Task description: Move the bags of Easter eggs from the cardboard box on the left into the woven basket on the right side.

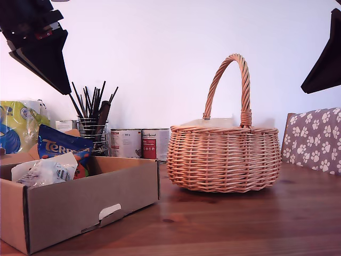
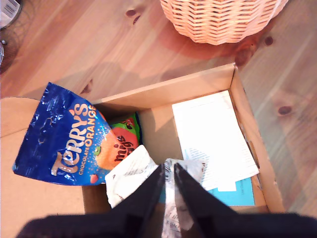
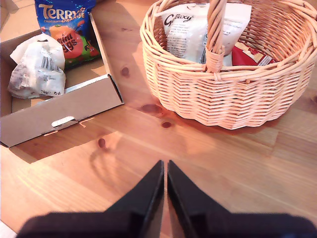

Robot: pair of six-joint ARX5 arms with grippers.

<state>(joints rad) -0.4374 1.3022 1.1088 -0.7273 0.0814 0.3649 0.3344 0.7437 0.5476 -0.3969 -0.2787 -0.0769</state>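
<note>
Wicker basket (image 3: 223, 94): holds one whitish bag and a red packet. Cardboard box (image 1: 69, 208): blue bag (image 2: 59, 136), white bags (image 3: 37, 69) remain. Task partly done. First gripper (image 2: 169, 173): above box, jaws near-closed on white packet (image 2: 171, 208). Second gripper (image 3: 165, 171): closed, empty, over surface (image 3: 237, 168).

Tin labels (image 1: 149, 143) too small to read; red packet (image 3: 250, 55) in woven basket (image 3: 233, 99) half hidden

My first tool (image 2: 169, 174) pinches a whitish bag (image 2: 174, 198) — above the cardboard box (image 2: 237, 106).
</note>
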